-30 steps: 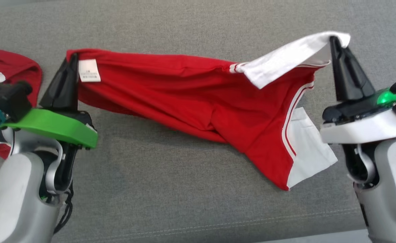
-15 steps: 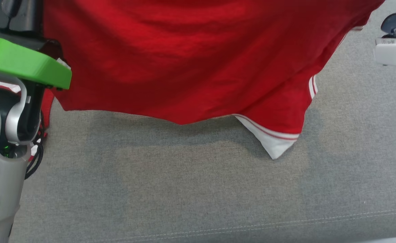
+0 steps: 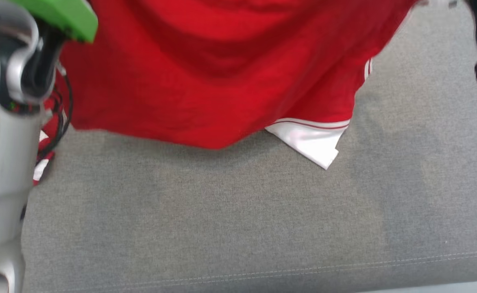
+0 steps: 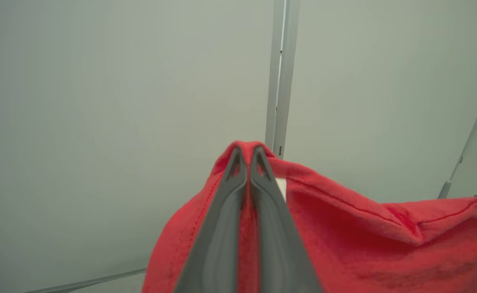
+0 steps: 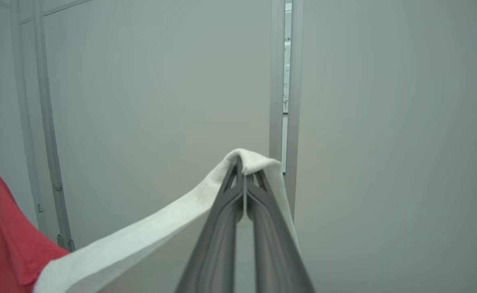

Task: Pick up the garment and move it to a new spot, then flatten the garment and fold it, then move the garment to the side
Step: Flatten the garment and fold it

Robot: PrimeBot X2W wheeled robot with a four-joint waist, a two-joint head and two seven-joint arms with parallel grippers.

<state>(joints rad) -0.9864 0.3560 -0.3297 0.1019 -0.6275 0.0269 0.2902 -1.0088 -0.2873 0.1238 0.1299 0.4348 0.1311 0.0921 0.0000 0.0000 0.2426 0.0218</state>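
- The left claw (image 4: 246, 152) has its two dark fingers pinched flat together on a red hem corner, right beside a small white label.
- That corner belongs to the red jersey garment with white, striped sleeves (image 3: 205, 81). A second ago it sagged low across the grey upholstered couch seat (image 3: 222, 228). Now it hangs between the arms like a curtain.
- One white sleeve cuff (image 3: 307, 142) dangles lowest, close over the seat. I cannot tell whether it brushes the fabric.
- The right claw (image 5: 244, 162) is clamped just as tight on the white edge of the other sleeve.
- The lift looks done to me. Carrying it over and laying it flat come next.
- A second red-and-white cloth (image 3: 46, 156) lies at the far left, behind the left forearm. It is near enough that the hanging hem might drag it.
- Pale wall panels stand behind.
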